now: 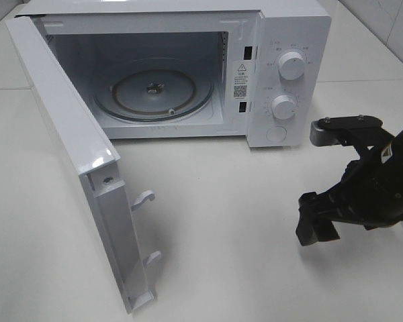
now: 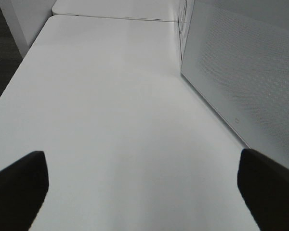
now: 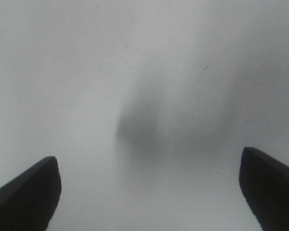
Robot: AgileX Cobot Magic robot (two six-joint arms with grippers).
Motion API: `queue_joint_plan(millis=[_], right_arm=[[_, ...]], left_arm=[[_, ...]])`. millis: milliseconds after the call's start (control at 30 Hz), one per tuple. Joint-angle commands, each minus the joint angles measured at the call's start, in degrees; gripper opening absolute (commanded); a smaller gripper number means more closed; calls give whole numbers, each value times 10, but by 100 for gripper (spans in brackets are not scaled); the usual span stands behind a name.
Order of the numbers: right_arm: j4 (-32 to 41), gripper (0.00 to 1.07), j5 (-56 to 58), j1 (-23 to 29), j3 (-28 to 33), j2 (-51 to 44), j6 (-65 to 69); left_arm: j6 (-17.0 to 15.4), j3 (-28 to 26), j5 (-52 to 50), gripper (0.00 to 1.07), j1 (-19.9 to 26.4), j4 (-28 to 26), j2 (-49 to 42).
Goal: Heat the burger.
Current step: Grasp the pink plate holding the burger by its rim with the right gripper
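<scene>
So, barely started by the look of it. The microwave (image 1: 282, 40) sits at the far side of the surface (image 1: 242, 221) with its door (image 1: 67, 154) swung wide to the left, and the glass turntable (image 1: 153, 90) inside is bare (nothing on it at all). The burger isn't in any view, so I can't say where it is. The right hand (image 3: 148, 173) hovers low at the right, jaws spread wide, holding nothing. The left hand (image 2: 142, 166) is just as wide and empty, out beyond the door's outer face. Left to do, I reckon: fetch the burger, load it, shut the door, set the dials (image 1: 292, 66)
</scene>
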Motion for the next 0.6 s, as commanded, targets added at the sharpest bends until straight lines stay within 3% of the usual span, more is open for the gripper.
queue_joint_plan(millis=[33,333,600], right_arm=[[-18,100,38,-19,-22,-3,-16],[-125,99,101,-155,-79,3,-26],[-107,98,127,-231,-109,54,-55]], left_arm=[[3,-1,1,100,-1,1,-2],[3,-1,1,100,-1,1,-2],[3,-1,1,100,-1,1,-2]])
